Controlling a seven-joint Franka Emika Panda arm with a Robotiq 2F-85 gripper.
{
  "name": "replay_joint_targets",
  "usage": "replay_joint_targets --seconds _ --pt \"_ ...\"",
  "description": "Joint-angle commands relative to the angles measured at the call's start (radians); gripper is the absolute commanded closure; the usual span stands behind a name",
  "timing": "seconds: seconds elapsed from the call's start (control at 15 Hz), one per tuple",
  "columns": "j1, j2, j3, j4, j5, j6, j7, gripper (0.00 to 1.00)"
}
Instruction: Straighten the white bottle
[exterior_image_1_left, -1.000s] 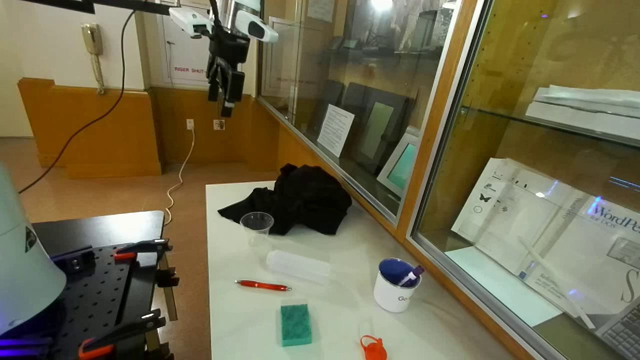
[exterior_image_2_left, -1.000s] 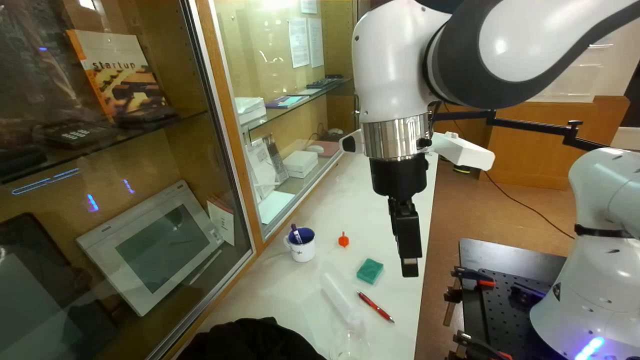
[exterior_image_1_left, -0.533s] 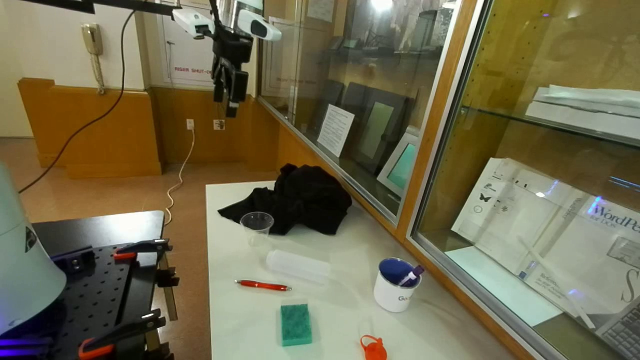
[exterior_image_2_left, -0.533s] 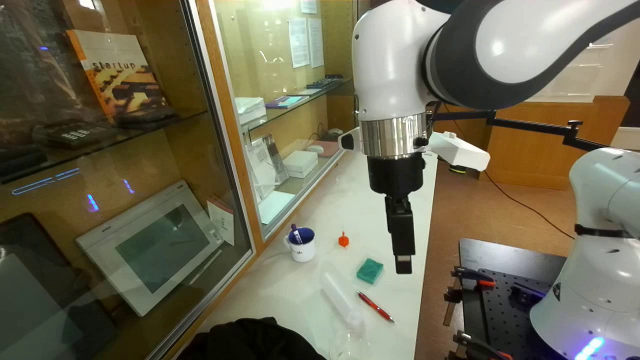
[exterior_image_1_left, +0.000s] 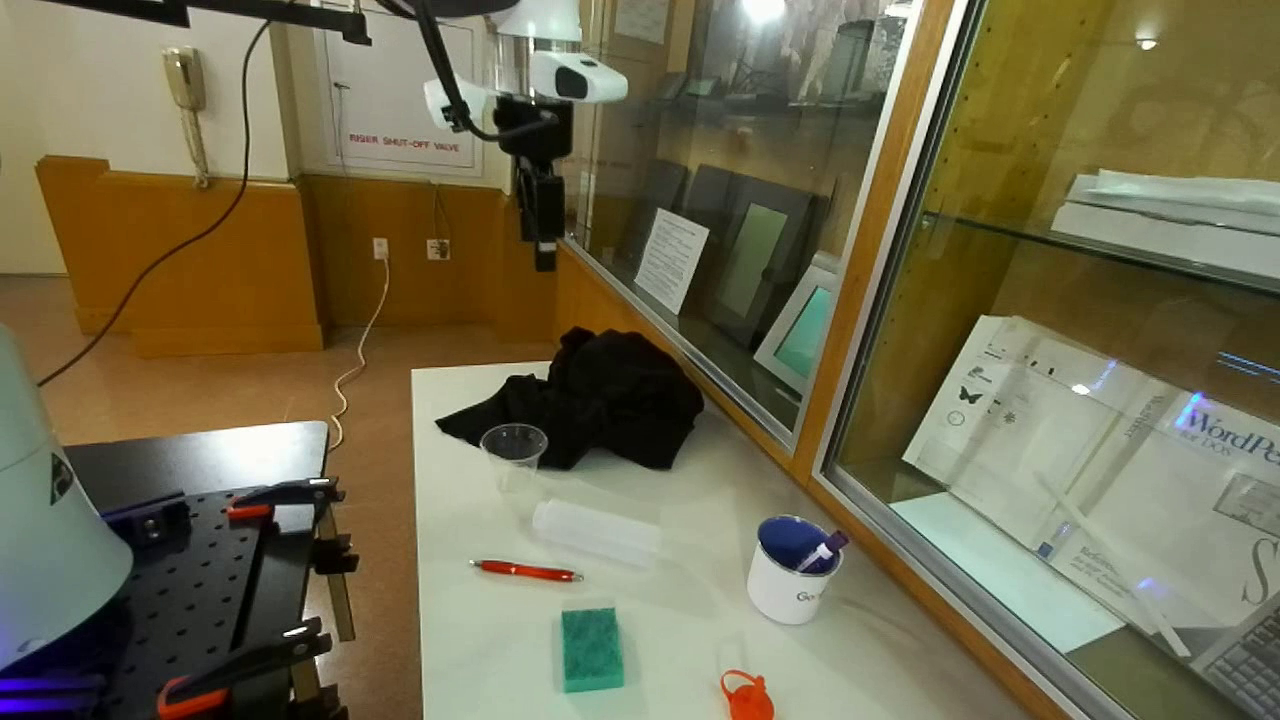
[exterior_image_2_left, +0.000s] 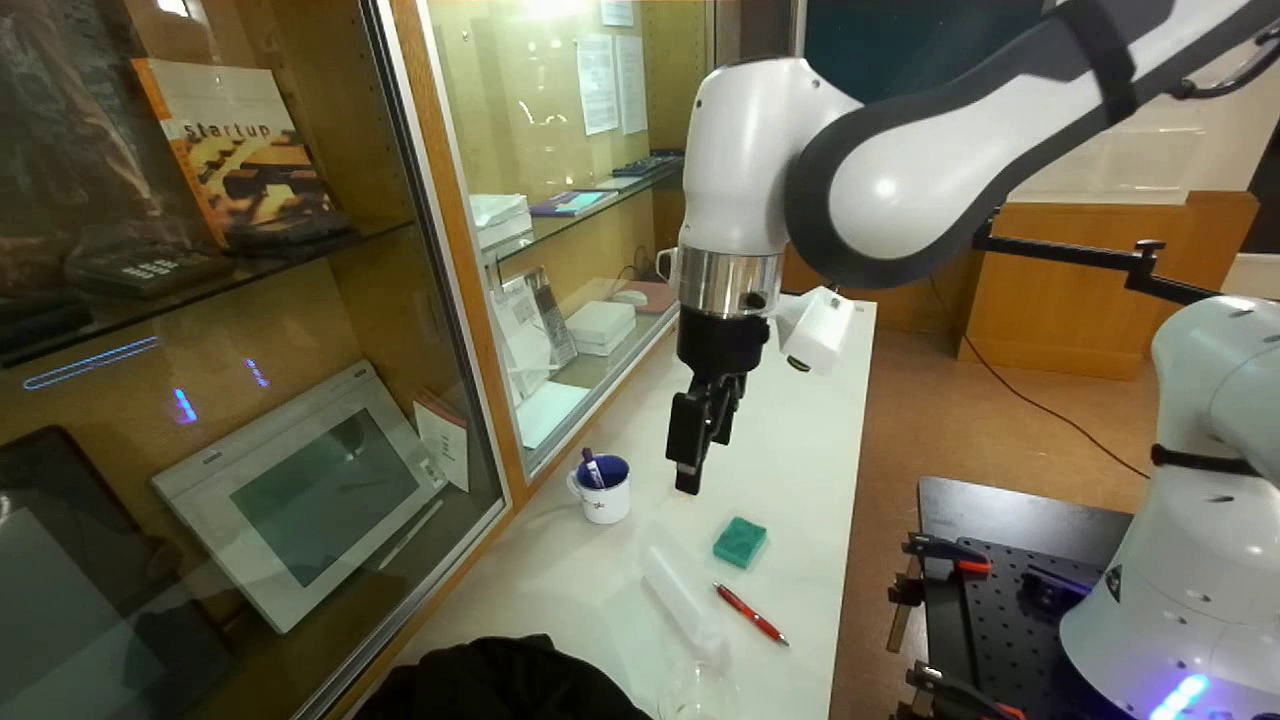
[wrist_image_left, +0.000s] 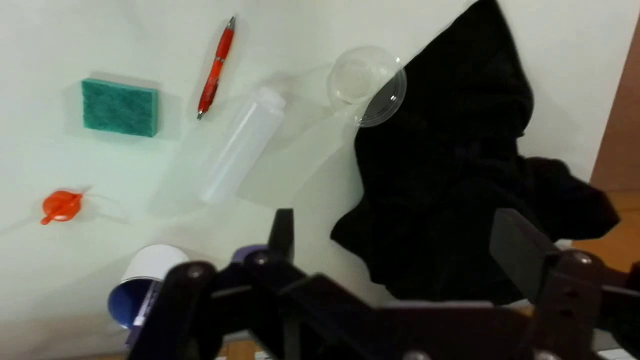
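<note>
The white bottle (exterior_image_1_left: 597, 533) is pale and translucent and lies on its side on the white table; it also shows in an exterior view (exterior_image_2_left: 680, 597). In the wrist view the bottle (wrist_image_left: 243, 145) lies at a slant, its narrow neck pointing to the upper right, toward the clear cup. My gripper (wrist_image_left: 394, 220) is open, with nothing between its fingers. In both exterior views my gripper (exterior_image_1_left: 544, 255) (exterior_image_2_left: 704, 462) hangs pointing down, well above the table and apart from the bottle.
A red pen (wrist_image_left: 216, 70) and a green sponge (wrist_image_left: 120, 107) lie beside the bottle. A clear cup (wrist_image_left: 357, 82) stands by a black cloth (wrist_image_left: 450, 175). A white mug (exterior_image_1_left: 790, 590) holds a purple marker, near an orange lid (exterior_image_1_left: 748, 697). A glass cabinet (exterior_image_1_left: 805, 400) borders the table.
The arm has swung toward the cabinet side, over the table, and the wrist has turned. The gripper now covers the orange lid in an exterior view. The bottle has not moved.
</note>
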Motion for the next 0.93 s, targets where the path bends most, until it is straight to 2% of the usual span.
replay_joint_targets --seconds 0.0,0.4,0.87 --pt "-0.069 0.108 -0.003 -0.008 -0.078 0.134 0.126 0.0" --pt "-0.128 0.32 -0.053 -0.015 -0.198 0.331 0.291 0.0" --pt "-0.077 0.557 -0.158 -0.031 -0.197 0.571 0.354 0.0"
